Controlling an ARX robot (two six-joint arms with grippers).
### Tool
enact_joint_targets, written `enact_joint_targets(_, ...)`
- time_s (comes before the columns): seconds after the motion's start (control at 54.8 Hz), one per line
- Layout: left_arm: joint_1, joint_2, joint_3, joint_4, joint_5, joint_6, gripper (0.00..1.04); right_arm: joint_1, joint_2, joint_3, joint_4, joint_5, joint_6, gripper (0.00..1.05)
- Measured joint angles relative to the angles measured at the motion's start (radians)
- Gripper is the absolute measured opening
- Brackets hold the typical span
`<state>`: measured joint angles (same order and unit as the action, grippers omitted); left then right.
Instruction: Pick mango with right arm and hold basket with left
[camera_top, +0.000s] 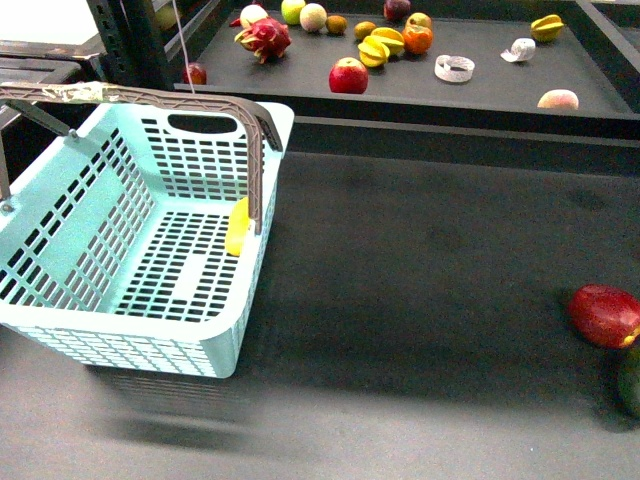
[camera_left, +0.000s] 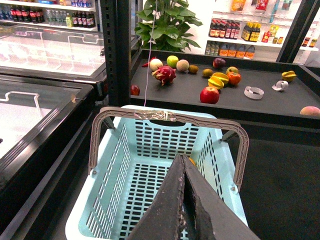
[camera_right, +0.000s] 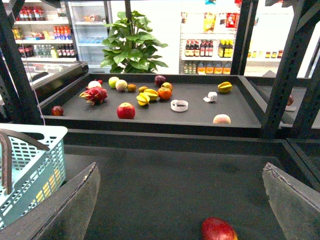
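Note:
The pale aqua basket (camera_top: 60, 190) stands at the left with a grey-brown handle (camera_top: 150, 97) raised over it. Inside, against its right wall, lies a smooth yellow fruit, the mango (camera_top: 238, 228), partly behind the handle. In the left wrist view only an orange sliver of the mango (camera_left: 192, 161) shows past my left gripper (camera_left: 183, 160), which is shut with nothing between its fingers and hangs over the inside of the basket (camera_left: 150, 140). My right gripper (camera_right: 180, 167) is open over bare dark surface, the basket (camera_right: 30, 155) off to one side. Neither arm shows in the front view.
A dark red oval fruit (camera_top: 604, 314) lies at the right edge, with a dark green one (camera_top: 630, 378) beside it; the red fruit (camera_right: 218, 230) lies on the surface at the bottom edge of the right wrist view. A raised shelf (camera_top: 480, 85) behind holds several fruits. Black rack posts (camera_left: 116, 50) stand by the basket.

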<state>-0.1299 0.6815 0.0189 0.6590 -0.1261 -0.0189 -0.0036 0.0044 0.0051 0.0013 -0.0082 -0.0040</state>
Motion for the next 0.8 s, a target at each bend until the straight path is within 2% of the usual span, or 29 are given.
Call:
enact_joint_targets(0.073,0.018,-0.061,0.0,-0.053,0.019,0.001,0.02,0.0,0.0,0.0,0.0,0.0,0.0,0.97)
enact_joint_targets(0.128,0.078,-0.116,0.0,-0.101,0.105,0.004,0.02,0.0,0.0,0.0,0.0,0.0,0.0,0.97)
enact_joint_targets(0.219,0.124,-0.179,-0.001,-0.161,0.118,0.006,0.02,0.0,0.0,0.0,0.0,0.0,0.0,0.97)
enact_joint_targets(0.803,0.127,-0.456,-0.001,-0.429,0.124,0.011,0.02,0.0,0.0,0.0,0.0,0.0,0.0,0.97)
